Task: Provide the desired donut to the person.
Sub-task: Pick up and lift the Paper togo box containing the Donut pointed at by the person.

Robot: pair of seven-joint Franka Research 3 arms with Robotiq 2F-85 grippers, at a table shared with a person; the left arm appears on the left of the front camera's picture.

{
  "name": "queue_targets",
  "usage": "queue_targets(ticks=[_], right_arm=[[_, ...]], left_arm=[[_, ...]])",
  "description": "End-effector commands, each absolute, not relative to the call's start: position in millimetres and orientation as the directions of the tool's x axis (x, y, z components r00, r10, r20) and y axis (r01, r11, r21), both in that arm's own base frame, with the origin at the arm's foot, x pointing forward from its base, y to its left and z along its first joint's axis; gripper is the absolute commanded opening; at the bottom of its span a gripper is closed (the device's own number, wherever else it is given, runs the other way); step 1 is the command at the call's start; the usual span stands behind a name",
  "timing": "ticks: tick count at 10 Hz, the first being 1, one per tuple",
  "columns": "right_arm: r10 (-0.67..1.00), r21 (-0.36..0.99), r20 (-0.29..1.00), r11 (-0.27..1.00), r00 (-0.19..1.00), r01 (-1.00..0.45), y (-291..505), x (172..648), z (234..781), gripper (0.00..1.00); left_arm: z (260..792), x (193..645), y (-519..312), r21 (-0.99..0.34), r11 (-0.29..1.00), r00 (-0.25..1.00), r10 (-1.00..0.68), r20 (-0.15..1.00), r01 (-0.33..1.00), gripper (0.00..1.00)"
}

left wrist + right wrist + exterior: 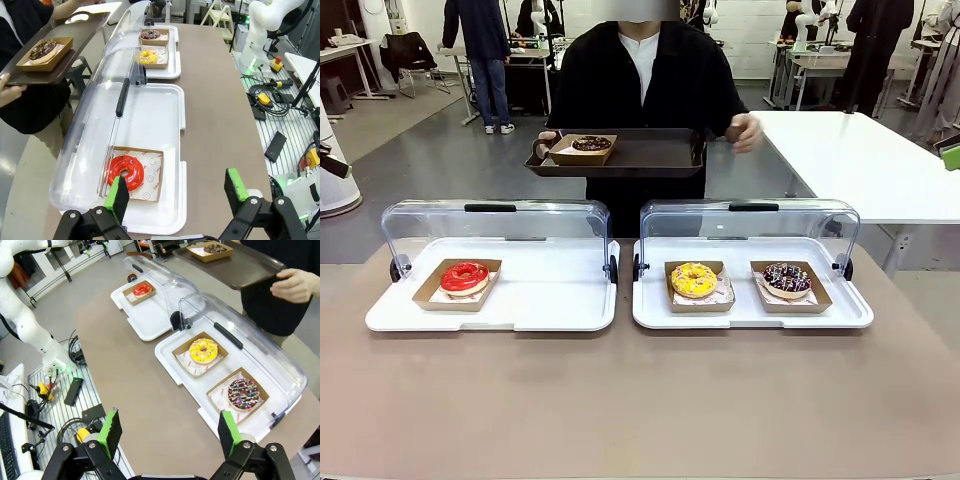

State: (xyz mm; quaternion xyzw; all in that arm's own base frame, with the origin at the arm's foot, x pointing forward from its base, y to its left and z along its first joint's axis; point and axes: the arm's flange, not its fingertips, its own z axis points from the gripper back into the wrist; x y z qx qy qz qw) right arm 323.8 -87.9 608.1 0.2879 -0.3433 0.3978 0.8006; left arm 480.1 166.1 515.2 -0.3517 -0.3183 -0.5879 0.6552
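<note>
Doubt over which donut the person wants worries me most: the red donut sits in the left white tray on the worktop, the yellow donut and sprinkled donut in the right white tray. Left gripper and right gripper hang with fingers wide apart and empty; reaching in, I could clip a raised clear lid or grab wrongly.

A brown tabletop carries two white trays side by side, just apart: the left tray and the right tray. The left lid and the right lid, both clear, stand swung open along the far edges, each topped by a black handle. Beyond at right stands a white table. Far left are a figure in jeans and a black chair.
</note>
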Motion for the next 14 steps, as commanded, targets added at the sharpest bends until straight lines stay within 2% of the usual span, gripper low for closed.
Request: queue_targets(ticks=[1,14], right_arm=[[0.425,0.184,0.801,0.496,0.421,-0.849,-86.3,326.6,608.9,1.00],[0.425,0.184,0.801,0.496,0.421,-0.849,-86.3,326.6,608.9,1.00]], left_arm=[[517.0,481.9,166.8,-0.086,0.067,0.108,-0.544,0.832,0.994,1.00],[517.0,481.9,166.8,-0.086,0.067,0.108,-0.544,0.832,0.994,1.00]])
